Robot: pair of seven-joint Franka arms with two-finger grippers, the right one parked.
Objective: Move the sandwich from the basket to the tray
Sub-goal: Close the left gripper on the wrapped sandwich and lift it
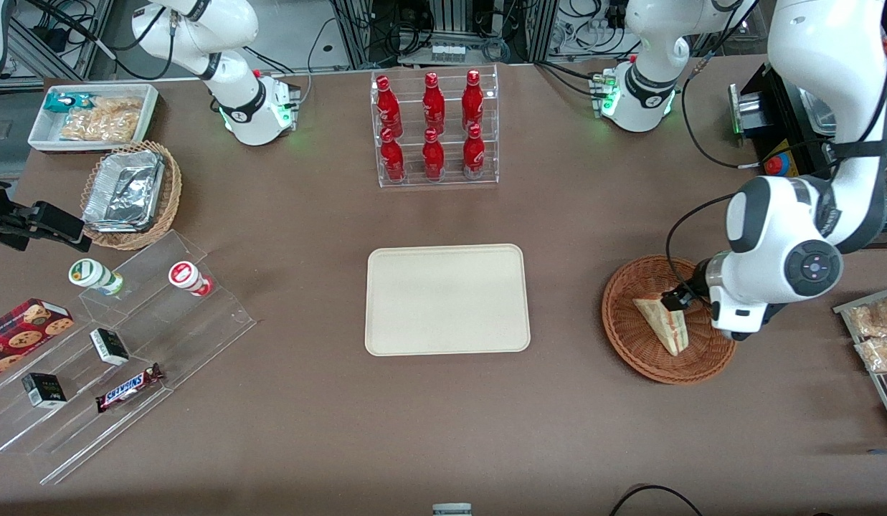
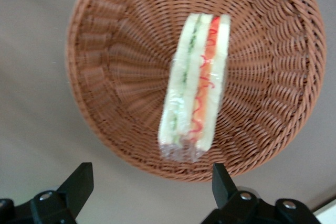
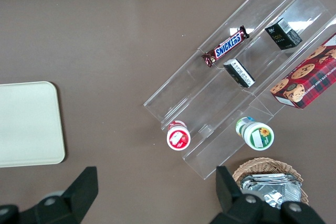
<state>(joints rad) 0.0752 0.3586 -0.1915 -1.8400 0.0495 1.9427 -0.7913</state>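
The sandwich (image 1: 662,322), a clear-wrapped white wedge with red and green layers, lies in the round reddish-brown basket (image 1: 622,337) at the working arm's end of the table. My left gripper (image 1: 677,297) hovers above the basket, still well above the sandwich, and is open. In the left wrist view the sandwich (image 2: 197,87) rests across the middle of the basket (image 2: 115,77). There the gripper (image 2: 151,182) shows its black fingers (image 2: 79,181) wide apart with nothing between them. The cream tray (image 1: 447,299) lies bare mid-table, beside the basket toward the parked arm.
A clear rack of red bottles (image 1: 434,125) stands farther from the front camera than the tray. Snack packets (image 1: 877,330) lie at the working arm's table edge. Clear steps with snacks (image 1: 127,351), a tan basket of foil containers (image 1: 131,193) and a white bin (image 1: 92,115) sit toward the parked arm's end.
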